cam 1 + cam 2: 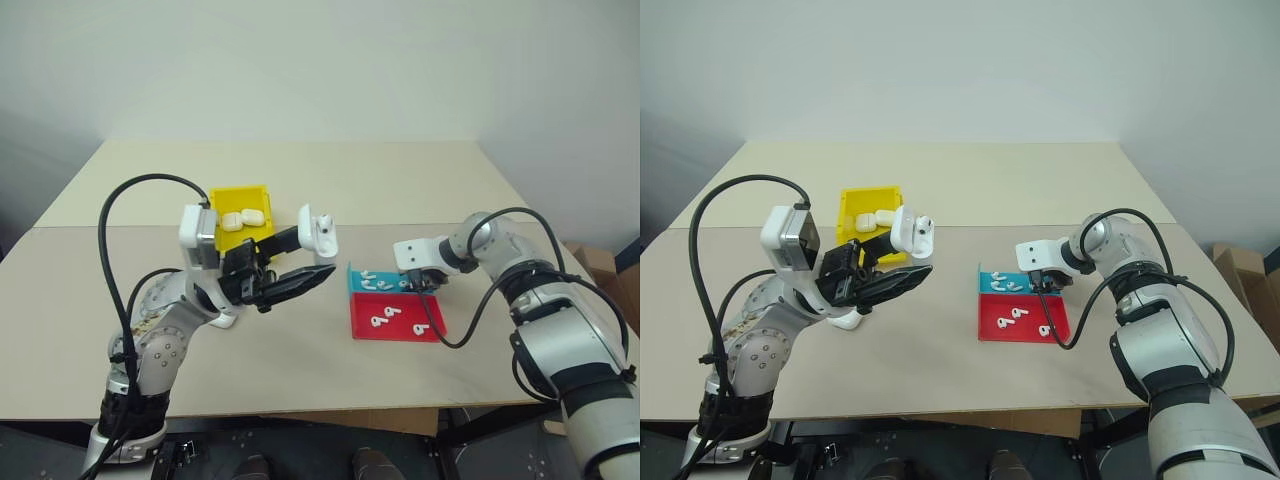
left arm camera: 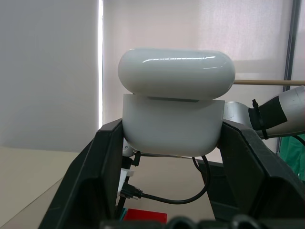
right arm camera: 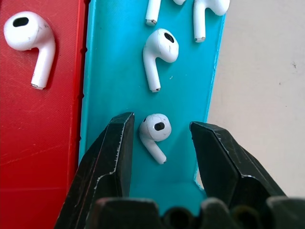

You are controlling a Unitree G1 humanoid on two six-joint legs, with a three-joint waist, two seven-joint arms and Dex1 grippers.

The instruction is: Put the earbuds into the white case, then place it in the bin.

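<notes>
Right now the right claw (image 3: 159, 138) is hanging spread open over the shallow blue plastic tray (image 3: 114, 71), with one tiny shiny white earbud (image 3: 155, 133) lying between its fingers — not touching. It looks light and slippery, so pinching its round head seems safest. The left claw (image 2: 171, 143) is squeezing the small shiny white case (image 2: 174, 124) by its bottom half, lid flipped open.

Broad bare stretches of the pale beige wooden desk (image 1: 300, 170) lie open behind and in front of the trays. The shallow blue plastic tray (image 3: 114, 81) touches the shallow red plastic tray (image 3: 43, 119). The right gripper (image 3: 159, 131) has its fingers parted around one tiny white earbud (image 3: 155, 131); neighbouring earbuds crowd beyond it. The yellow plastic bin (image 1: 240, 205) already holds white cases.
</notes>
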